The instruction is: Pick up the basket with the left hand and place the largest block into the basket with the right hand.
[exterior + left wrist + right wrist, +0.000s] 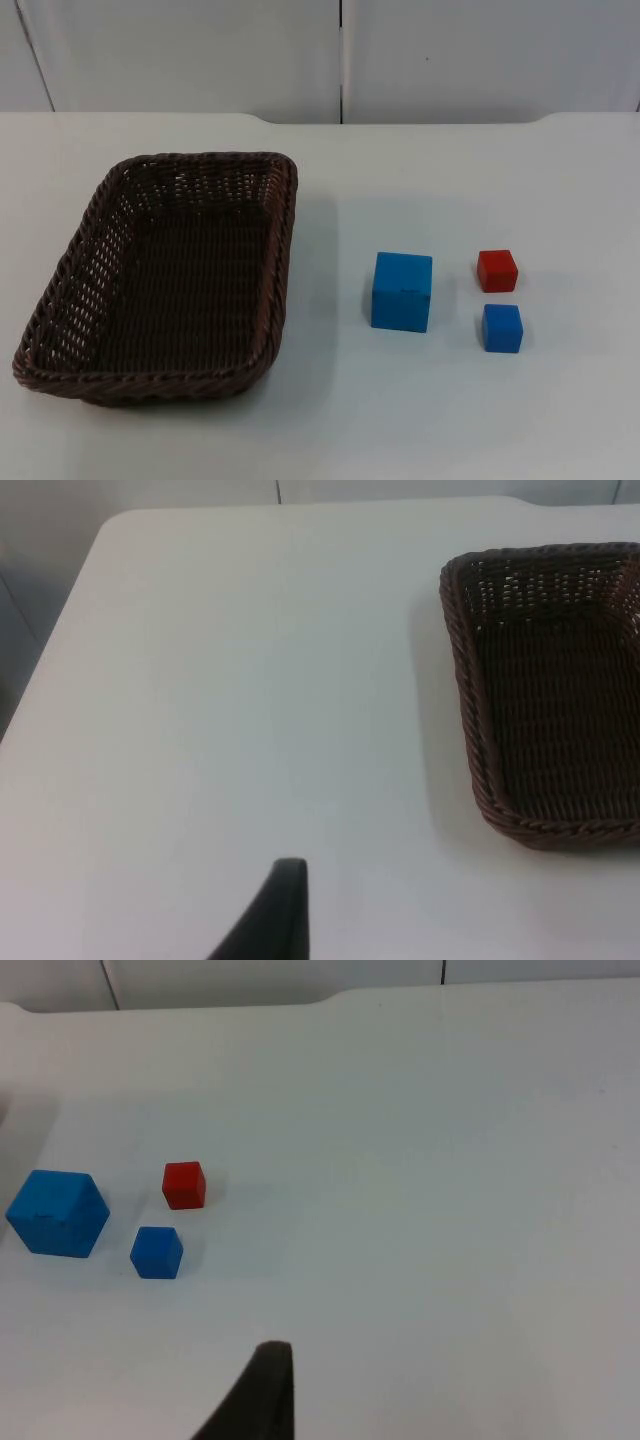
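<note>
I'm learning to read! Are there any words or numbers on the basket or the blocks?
None to read. The basket is plain brown weave. The big blue block has a faint dark mark, too small to read. The red block and small blue block are plain.

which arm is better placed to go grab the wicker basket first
Left. The brown wicker basket lies empty on the table's left side, and the left wrist view looks right at it. The right wrist view faces the large blue block and two small cubes instead.
</note>
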Available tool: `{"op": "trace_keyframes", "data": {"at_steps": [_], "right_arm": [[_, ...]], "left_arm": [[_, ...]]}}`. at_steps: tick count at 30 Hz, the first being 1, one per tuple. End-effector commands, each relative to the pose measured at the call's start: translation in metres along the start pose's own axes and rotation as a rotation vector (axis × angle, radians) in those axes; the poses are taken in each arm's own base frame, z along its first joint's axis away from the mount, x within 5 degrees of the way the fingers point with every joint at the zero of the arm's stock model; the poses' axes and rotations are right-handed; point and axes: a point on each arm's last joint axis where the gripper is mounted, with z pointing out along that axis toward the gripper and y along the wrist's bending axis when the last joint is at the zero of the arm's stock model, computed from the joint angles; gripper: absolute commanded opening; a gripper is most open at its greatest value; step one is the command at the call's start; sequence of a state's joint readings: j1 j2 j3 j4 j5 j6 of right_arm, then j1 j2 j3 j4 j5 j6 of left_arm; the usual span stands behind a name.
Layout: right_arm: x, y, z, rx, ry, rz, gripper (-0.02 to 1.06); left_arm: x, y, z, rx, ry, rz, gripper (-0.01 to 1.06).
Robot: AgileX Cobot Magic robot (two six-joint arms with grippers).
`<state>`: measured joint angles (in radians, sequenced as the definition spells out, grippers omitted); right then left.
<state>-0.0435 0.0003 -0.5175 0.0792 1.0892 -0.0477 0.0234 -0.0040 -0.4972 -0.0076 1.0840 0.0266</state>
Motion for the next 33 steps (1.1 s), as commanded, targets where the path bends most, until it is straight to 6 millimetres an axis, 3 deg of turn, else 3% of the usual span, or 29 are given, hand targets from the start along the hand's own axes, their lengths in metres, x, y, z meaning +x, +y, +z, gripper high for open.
{"op": "trace_keyframes", "data": {"at_steps": [1,14,27,33], "right_arm": [[0.000,0.000,0.001,0.004,-0.008,-0.007,1.05],[0.000,0.000,0.001,0.004,-0.008,-0.007,1.05],[0.000,0.000,0.001,0.004,-0.008,-0.007,1.05],[0.000,0.000,0.001,0.004,-0.008,-0.007,1.05]], "left_arm": [[0.000,0.000,0.002,0.000,0.001,-0.002,1.05],[-0.003,-0.001,0.000,0.007,-0.016,-0.006,1.05],[-0.037,0.001,-0.007,-0.002,-0.039,0.000,1.05],[-0.051,0.001,0.003,0.003,0.009,-0.003,1.05]]}}
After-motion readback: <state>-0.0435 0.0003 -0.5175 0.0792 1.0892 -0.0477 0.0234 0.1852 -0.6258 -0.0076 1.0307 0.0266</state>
